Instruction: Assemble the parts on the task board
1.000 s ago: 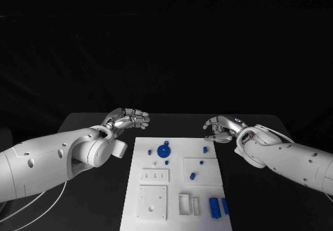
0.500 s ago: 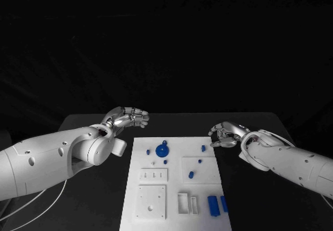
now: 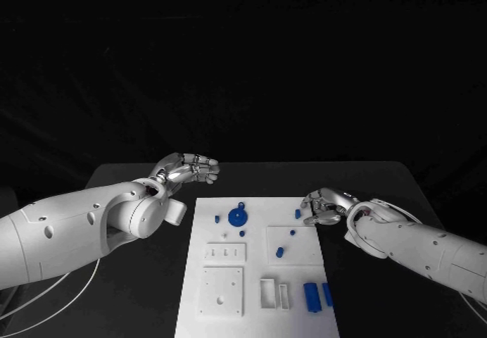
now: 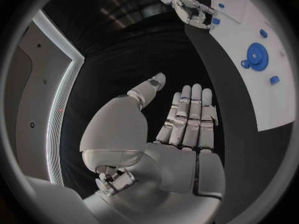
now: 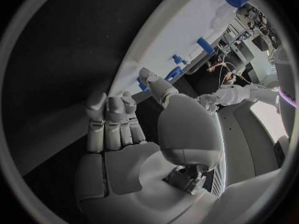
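Observation:
The white task board (image 3: 266, 211) lies in the middle of the table. At its far end a blue gear (image 3: 238, 217) lies flat, with small blue pegs (image 3: 217, 220) beside it. My right hand (image 3: 325, 208) hovers at the board's far right edge, holding nothing. Its thumb (image 5: 149, 79) is close to a small blue part (image 3: 298, 213) there. My left hand (image 3: 188, 169) is over the bare table beyond the board's far left corner, palm (image 4: 181, 129) showing and holding nothing. Two blue blocks (image 3: 319, 296) lie side by side at the near right.
Raised white plates (image 3: 225, 255) with slots and holes sit on the board's near half, and a white bracket (image 3: 274, 294) stands near the blue blocks. Black table (image 3: 122, 176) surrounds the board on both sides.
My right hand has come nearer and lower, from beyond the board's far right corner to its right edge by the small blue part. The left hand has barely moved.

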{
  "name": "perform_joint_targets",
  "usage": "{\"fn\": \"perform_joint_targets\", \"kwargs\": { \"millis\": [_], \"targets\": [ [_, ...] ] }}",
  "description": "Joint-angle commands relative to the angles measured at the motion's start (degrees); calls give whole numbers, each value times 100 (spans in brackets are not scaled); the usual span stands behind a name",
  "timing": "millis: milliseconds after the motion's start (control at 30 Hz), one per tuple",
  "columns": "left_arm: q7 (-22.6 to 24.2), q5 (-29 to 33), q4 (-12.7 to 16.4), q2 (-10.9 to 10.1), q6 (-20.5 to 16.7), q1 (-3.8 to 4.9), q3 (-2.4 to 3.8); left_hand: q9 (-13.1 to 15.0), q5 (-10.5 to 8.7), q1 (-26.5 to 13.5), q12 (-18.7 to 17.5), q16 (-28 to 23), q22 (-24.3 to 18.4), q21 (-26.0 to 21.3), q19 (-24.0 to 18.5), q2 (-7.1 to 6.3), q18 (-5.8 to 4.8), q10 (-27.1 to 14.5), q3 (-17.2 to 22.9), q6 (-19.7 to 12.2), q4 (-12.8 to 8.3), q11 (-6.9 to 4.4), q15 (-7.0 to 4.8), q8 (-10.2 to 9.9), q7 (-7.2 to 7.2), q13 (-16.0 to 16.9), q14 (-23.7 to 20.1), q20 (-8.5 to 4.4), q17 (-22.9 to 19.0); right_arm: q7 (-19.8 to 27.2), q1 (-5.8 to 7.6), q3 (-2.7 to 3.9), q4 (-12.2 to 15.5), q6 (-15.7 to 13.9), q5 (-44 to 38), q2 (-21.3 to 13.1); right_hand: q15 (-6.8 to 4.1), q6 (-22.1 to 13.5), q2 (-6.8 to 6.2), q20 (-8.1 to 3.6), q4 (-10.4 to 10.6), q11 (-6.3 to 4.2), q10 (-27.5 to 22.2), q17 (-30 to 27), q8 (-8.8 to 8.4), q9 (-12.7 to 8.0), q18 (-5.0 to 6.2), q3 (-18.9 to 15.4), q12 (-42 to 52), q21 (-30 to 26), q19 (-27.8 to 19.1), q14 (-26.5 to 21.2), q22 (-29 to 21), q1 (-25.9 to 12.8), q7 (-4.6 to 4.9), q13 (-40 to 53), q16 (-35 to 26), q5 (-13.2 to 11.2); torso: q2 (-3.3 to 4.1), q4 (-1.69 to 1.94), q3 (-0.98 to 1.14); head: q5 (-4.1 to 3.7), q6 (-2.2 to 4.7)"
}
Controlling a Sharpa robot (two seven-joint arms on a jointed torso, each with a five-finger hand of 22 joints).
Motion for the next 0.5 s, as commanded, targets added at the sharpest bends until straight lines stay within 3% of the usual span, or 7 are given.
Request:
{"fn": "perform_joint_targets", "kwargs": {
  "millis": [33, 500],
  "targets": [
    [67, 20, 25, 13, 101, 3, 4, -8, -24, -23, -24, -3, 125, 27, -17, 16, 31, 25, -10, 24, -30, 19, 17, -33, 40, 5, -19, 6, -6, 75, -49, 2, -10, -20, -139, 43, 8, 44, 42, 3, -3, -1, -58, 14, -16, -9, 581, -16, 7, -16, -33, -27, 110, 70, 65, 8, -35, -99, -5, 20, -10, 7, -19],
    [60, 20, 21, -26, 81, 3, 4, -9, -25, -30, -28, -3, 125, 27, -18, 16, 31, 24, -11, 23, -29, 20, 18, -34, 41, 6, -21, 6, -7, 13, -109, 0, -70, -42, -155, 151, -6, 151, 172, 41, 65, -18, -51, 38, 12, -16, 581, 93, 11, -10, -29, -11, 105, -21, 46, -1, -55, -349, -5, 8, -11, 16, -51]
  ]
}}
